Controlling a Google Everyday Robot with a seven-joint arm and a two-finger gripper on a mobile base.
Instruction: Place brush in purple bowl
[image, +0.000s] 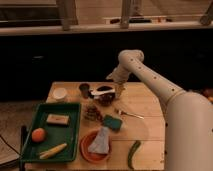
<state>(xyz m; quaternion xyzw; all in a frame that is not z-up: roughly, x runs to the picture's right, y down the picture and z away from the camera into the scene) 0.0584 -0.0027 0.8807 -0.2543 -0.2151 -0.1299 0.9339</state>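
Observation:
The purple bowl (105, 97) stands at the back middle of the wooden table. The brush (101, 91) lies across the bowl's top, its whitish handle pointing left and its dark head towards the right. My gripper (118, 90) hangs down from the white arm at the bowl's right edge, close to the brush's head. I cannot tell whether it touches the brush.
A small dark cup (85, 89) and a white cup (59, 93) stand left of the bowl. A green tray (30, 125) of food is front left. An orange plate (86, 150) with a cloth, a green sponge (113, 122), a silver fork (129, 114) and a green pepper (133, 153) lie in front.

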